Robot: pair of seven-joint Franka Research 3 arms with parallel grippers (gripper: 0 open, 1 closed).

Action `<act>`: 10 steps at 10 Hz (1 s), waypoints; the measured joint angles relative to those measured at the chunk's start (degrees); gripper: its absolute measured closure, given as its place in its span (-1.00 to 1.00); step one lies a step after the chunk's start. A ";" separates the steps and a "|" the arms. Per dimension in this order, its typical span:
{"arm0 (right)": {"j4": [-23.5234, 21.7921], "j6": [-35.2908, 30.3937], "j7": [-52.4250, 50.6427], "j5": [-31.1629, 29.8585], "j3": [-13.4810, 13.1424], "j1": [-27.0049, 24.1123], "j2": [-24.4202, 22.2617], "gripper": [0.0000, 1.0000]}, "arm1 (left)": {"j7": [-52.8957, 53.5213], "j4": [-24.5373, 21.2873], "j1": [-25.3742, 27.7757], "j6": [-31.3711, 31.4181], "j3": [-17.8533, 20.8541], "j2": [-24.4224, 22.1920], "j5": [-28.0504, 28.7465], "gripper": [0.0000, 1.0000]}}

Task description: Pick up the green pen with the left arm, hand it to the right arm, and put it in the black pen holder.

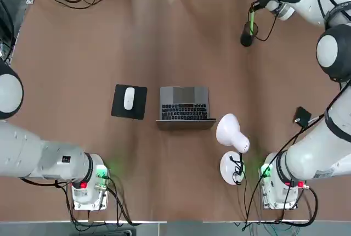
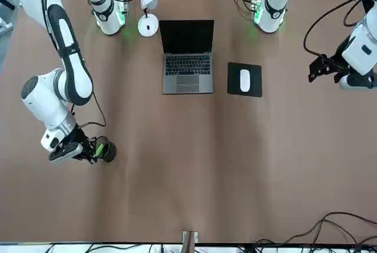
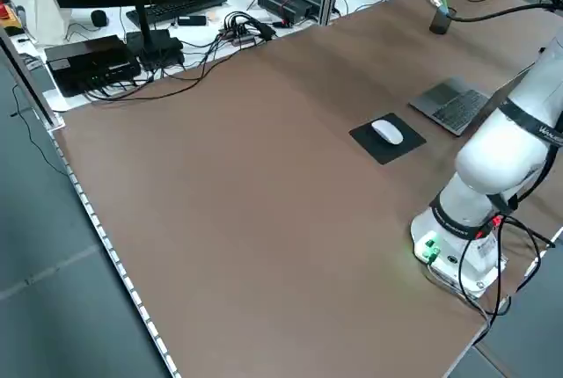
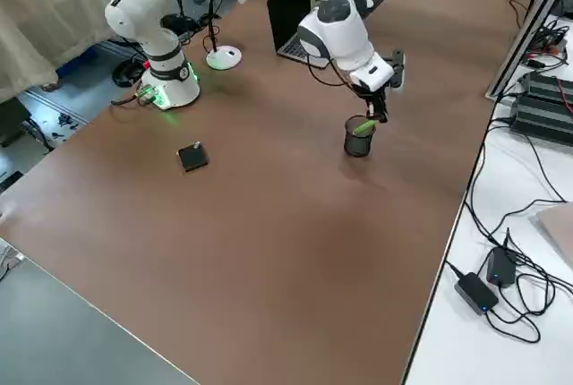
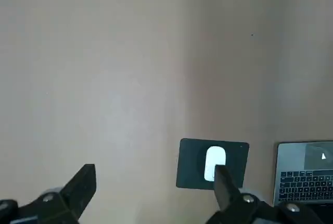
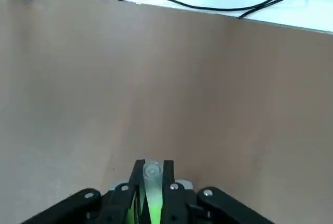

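Clamped between the right gripper (image 6: 152, 182) fingers, the green pen (image 4: 364, 125) slants into the black pen holder (image 4: 358, 137) at the table's one o'clock. Releasing while tilted could tip the holder. Left gripper (image 5: 151, 190) hangs open, idle, at nine o'clock.

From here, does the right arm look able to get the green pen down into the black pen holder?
Probably yes. The right gripper, shut on the green pen, hangs just above the black pen holder, whose mouth looks unobstructed.
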 joint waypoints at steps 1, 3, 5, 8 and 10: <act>-0.18 0.02 -0.02 0.00 0.03 0.14 0.31 0.66 | 0.09 0.00 0.24 0.00 0.11 0.32 0.00 -1.00; -0.33 1.20 -0.05 0.00 0.03 0.21 1.28 0.66 | 0.14 0.06 0.48 0.00 0.30 0.77 0.00 -1.00; -0.34 1.79 -0.12 0.00 0.03 0.21 2.00 0.62 | 0.19 0.30 0.37 0.00 0.29 1.03 0.00 -1.00; -0.27 2.02 -2.13 0.00 0.04 0.39 2.16 0.13 | 0.20 0.34 0.00 0.00 0.10 1.04 0.00 -1.00; 0.47 2.59 -2.40 0.00 0.06 0.73 2.14 -0.47 | 0.20 0.34 -0.01 0.00 0.06 1.06 0.00 -1.00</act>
